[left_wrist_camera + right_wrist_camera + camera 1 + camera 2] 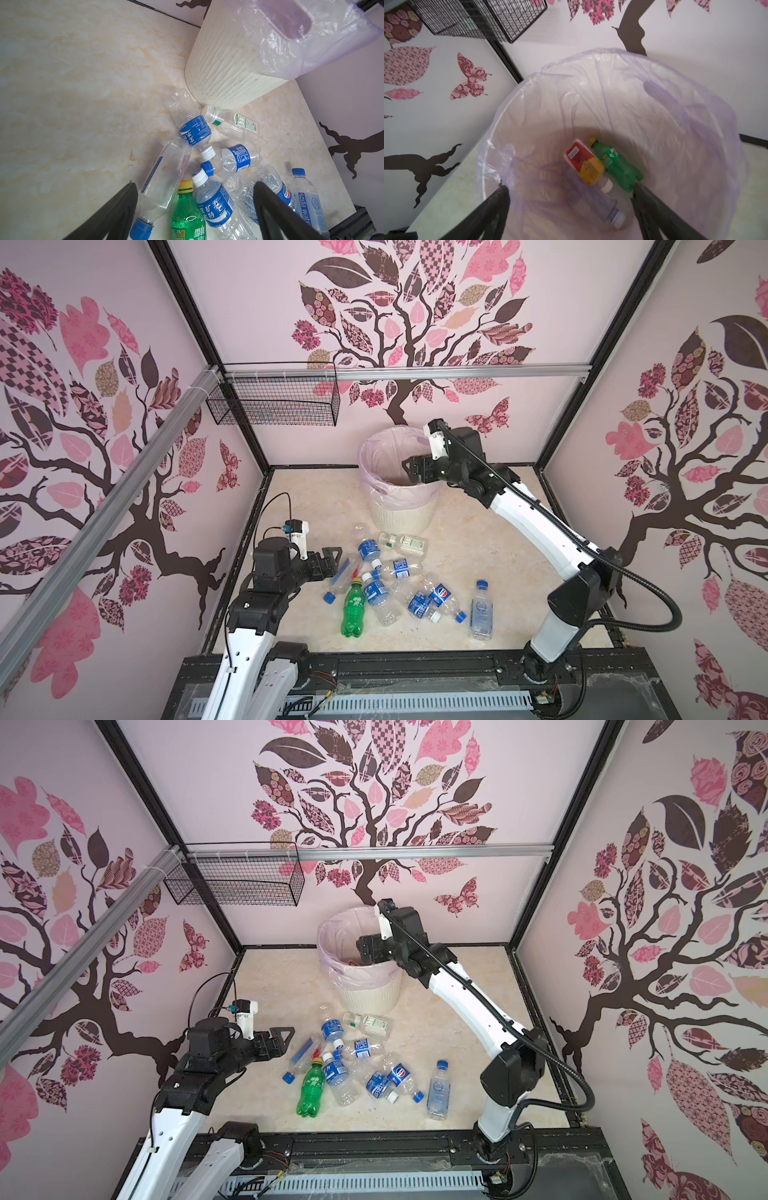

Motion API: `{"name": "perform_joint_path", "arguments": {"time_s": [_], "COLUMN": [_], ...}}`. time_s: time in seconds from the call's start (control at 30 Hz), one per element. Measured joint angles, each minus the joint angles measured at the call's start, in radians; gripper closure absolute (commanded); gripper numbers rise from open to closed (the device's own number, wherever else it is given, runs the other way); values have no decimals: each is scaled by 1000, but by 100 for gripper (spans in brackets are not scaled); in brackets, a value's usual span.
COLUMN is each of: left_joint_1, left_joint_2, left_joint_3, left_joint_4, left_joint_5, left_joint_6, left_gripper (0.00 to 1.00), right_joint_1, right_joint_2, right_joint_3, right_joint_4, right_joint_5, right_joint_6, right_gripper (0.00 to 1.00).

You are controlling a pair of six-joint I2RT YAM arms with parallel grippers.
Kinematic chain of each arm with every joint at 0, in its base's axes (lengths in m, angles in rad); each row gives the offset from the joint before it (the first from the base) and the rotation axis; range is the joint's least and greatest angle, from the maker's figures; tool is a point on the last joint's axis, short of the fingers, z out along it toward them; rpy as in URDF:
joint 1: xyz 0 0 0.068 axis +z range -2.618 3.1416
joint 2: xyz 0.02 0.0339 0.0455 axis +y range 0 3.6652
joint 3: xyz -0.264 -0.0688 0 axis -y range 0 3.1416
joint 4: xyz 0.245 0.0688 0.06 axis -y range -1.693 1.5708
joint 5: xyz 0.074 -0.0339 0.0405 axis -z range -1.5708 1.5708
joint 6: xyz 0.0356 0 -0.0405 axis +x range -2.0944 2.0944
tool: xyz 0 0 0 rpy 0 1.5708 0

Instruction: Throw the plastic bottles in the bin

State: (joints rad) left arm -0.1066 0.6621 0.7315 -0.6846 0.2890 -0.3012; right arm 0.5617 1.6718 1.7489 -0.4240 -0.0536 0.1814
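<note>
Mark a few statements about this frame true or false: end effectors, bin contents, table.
1. The right end effector hangs open over the round cream-white ribbed bin lined with a pink bag. True.
2. A green plastic bottle lies inside that bin. True.
3. The left end effector grips a bottle. False: it is open above the pile of clear blue-labelled plastic bottles, holding nothing.
4. The bin lies tipped over. False: it stands upright.
5. The marble-patterned tabletop holds no bottles. False: the pile lies there.
</note>
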Motion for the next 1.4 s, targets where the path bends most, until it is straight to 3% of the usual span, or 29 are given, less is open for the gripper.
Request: {"name": "perform_joint_path", "arguments": {"time_s": [0.2,0.4,0.77,1.03,1.4], "left_joint_1": [0,0,-29,-126,-147], "left_joint_2": [82,236,365,457,546], "left_joint_3": [23,140,203,203,204], "left_joint_4": [-37,-97,-187,-227,-216], "left_joint_5": [-17,-44,-59,-131,-134], "left_joint_6": [36,121,238,249,219], "left_gripper": [9,9,10,11,12], "right_joint_1": [0,0,0,0,0], "right_joint_2": [-211,-429,-772,-871,-969], "right_joint_3": [-118,-241,-627,-901,-1001], "right_joint_4": [9,-5,-100,-122,-109], "right_joint_5": [16,56,179,190,186], "right_joint_6": [-19,-28,37,124,199], "right_gripper": [4,1,0,0,0]}}
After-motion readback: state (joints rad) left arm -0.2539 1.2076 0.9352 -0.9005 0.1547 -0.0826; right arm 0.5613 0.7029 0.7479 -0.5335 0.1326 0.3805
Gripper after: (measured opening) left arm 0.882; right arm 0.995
